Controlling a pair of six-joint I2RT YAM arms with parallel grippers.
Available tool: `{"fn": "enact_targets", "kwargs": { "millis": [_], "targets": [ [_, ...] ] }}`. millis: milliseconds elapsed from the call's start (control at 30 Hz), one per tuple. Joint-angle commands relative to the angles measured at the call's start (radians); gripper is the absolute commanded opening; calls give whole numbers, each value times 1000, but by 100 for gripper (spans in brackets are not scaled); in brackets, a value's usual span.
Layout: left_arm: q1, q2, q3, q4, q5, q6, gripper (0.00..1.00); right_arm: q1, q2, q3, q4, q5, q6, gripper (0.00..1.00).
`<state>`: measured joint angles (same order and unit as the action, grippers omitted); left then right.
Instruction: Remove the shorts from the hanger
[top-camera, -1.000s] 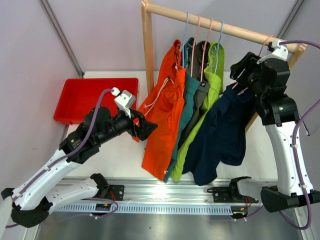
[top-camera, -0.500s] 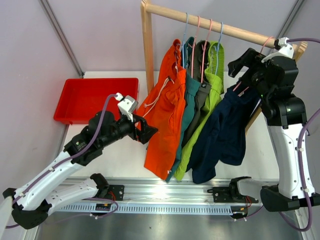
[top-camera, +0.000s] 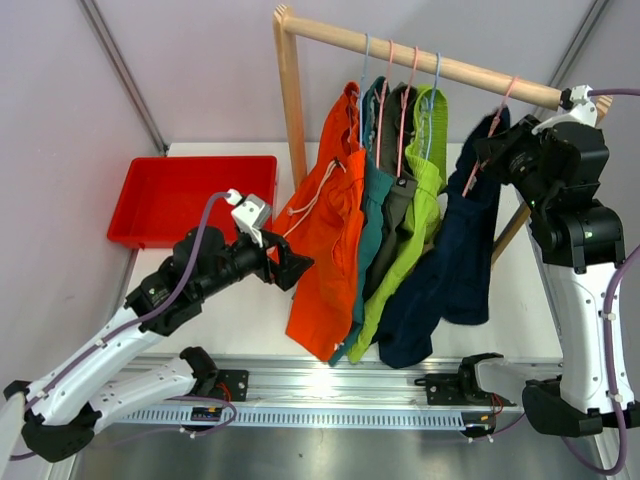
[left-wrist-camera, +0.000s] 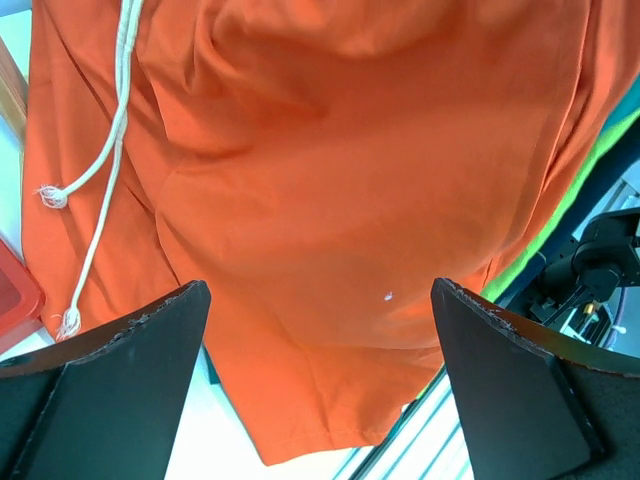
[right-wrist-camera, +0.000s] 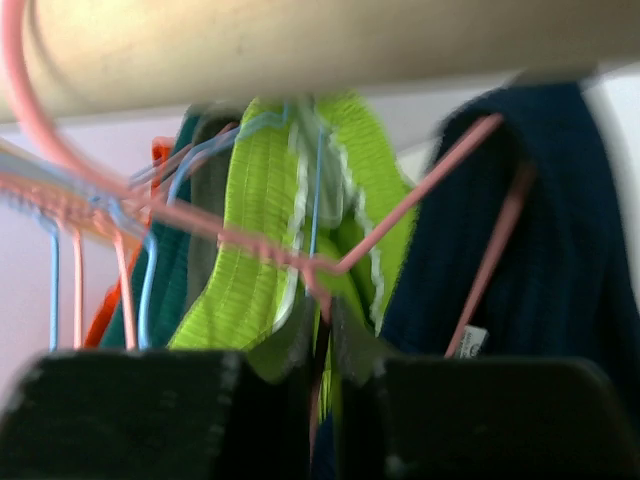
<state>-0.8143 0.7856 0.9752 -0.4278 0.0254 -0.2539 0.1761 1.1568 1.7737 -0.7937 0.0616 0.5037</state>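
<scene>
Five shorts hang on wire hangers from a wooden rod (top-camera: 455, 66): orange (top-camera: 330, 235) with a white drawstring, teal (top-camera: 376, 205), dark grey (top-camera: 398, 215), lime green (top-camera: 418, 225) and navy (top-camera: 458, 260). My right gripper (top-camera: 488, 150) is shut on the pink hanger (right-wrist-camera: 410, 205) of the navy shorts (right-wrist-camera: 560, 230), pinching its wire just below the rod (right-wrist-camera: 320, 40); the hook still sits over the rod. My left gripper (top-camera: 292, 268) is open, its fingers (left-wrist-camera: 135, 375) wide apart just in front of the lower orange shorts (left-wrist-camera: 330, 180), not touching them.
A red tray (top-camera: 190, 195) lies at the back left of the table. The rack's wooden post (top-camera: 290, 115) stands between the tray and the shorts. A metal rail (top-camera: 330, 385) runs along the near edge.
My right arm has shifted right while holding the pink hanger, and the navy shorts now hang straighter. The rack has moved slightly left. My left gripper has hardly moved.
</scene>
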Motion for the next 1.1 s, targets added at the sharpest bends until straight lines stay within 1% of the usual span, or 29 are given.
{"fn": "enact_targets", "kwargs": {
  "millis": [0,33,100,167,200,233,267,300,333,367,400,433,467,500,533,567,600,633,667,733,833,933,1067],
  "targets": [
    [-8,-28,-12,27,-1,-12,99,7,-25,-31,34,-43,7,3],
    [-6,-29,-13,27,4,-12,99,8,-29,-39,37,-42,7,0],
    [-6,-31,-1,24,21,-13,99,10,-43,-56,53,-45,9,0],
    [-8,-16,25,15,96,-21,99,8,-54,-74,62,-49,15,0],
    [-11,-8,92,6,119,-27,99,8,-57,-73,67,-49,16,0],
    [-31,16,123,-2,145,-33,99,8,-63,-57,64,-51,18,0],
    [-49,32,152,-12,149,-33,99,10,-63,-43,60,-51,19,0],
    [-72,55,227,-23,146,-30,99,8,-63,-25,48,-51,22,0],
    [-103,81,306,-58,134,-21,99,8,-62,-4,42,-49,27,0],
    [-179,146,389,-74,89,-15,99,8,-62,41,34,-49,30,0],
    [-225,186,429,-92,52,-2,99,11,-59,62,21,-54,41,0],
    [-280,229,509,-130,0,24,99,10,-57,87,13,-78,47,0],
    [-381,313,586,-146,-113,36,99,10,-57,131,4,-78,52,0],
    [-422,357,618,-158,-152,44,99,11,-57,154,-15,-77,61,0],
    [-492,395,698,-160,-185,53,99,11,-55,176,-24,-74,64,0],
    [-526,430,717,-155,-238,56,99,11,-57,196,-36,-71,68,0],
    [-554,496,733,-146,-260,59,99,10,-55,228,-57,-63,73,0],
    [-603,524,761,-134,-274,67,99,10,-58,240,-67,-63,76,0],
    [-624,573,775,-100,-300,71,99,10,-60,259,-88,-36,78,0],
    [-667,615,792,-72,-320,76,99,10,-63,273,-110,-39,88,0],
    [-692,675,801,-31,-329,59,99,10,-78,270,-137,-43,104,0],
    [-715,707,787,7,-311,53,99,11,-106,235,-144,-49,110,0],
    [-732,730,784,27,-326,47,99,10,-135,196,-145,-51,113,0]
  ]
}}
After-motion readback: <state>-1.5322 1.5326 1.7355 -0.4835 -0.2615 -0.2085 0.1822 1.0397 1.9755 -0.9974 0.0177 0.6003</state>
